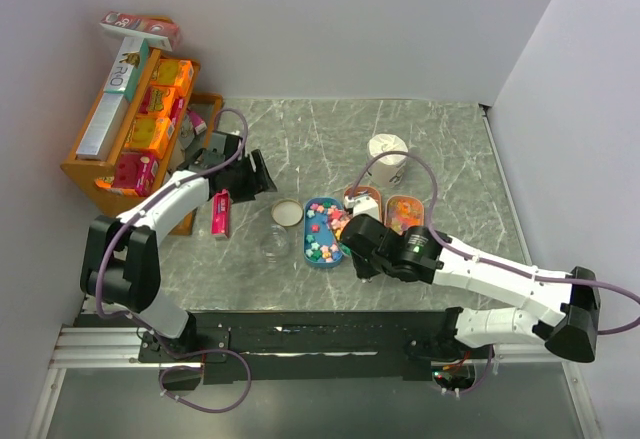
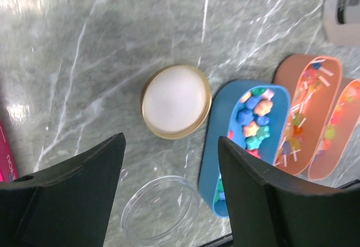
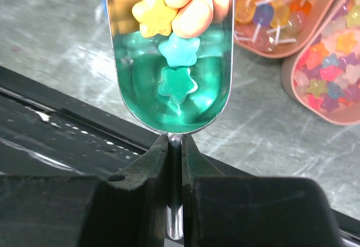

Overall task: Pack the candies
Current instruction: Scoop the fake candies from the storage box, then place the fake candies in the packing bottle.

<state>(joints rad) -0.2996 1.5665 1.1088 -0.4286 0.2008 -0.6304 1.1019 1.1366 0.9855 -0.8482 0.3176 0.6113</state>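
Star-shaped candies [image 1: 318,227] in mixed colours fill a blue tray [image 1: 310,258]. Two orange trays [image 1: 403,200] beside it hold more sweets. My right gripper [image 3: 175,162] is shut on the thin metal handle of a scoop [image 3: 208,98], which carries a yellow star and two teal candies [image 3: 179,50]. In the top view, the right gripper [image 1: 352,234] sits at the blue tray's right side. My left gripper [image 2: 170,143] is open above the table, with an empty clear jar [image 2: 160,210] below and between its fingers. The jar's gold-rimmed lid [image 2: 175,100] lies just beyond.
A pink packet [image 1: 220,212] lies left of the jar [image 1: 274,242]. A wooden rack [image 1: 80,173] with orange boxes stands at the far left. A white cup [image 1: 388,156] stands behind the orange trays. White walls close in the table on three sides.
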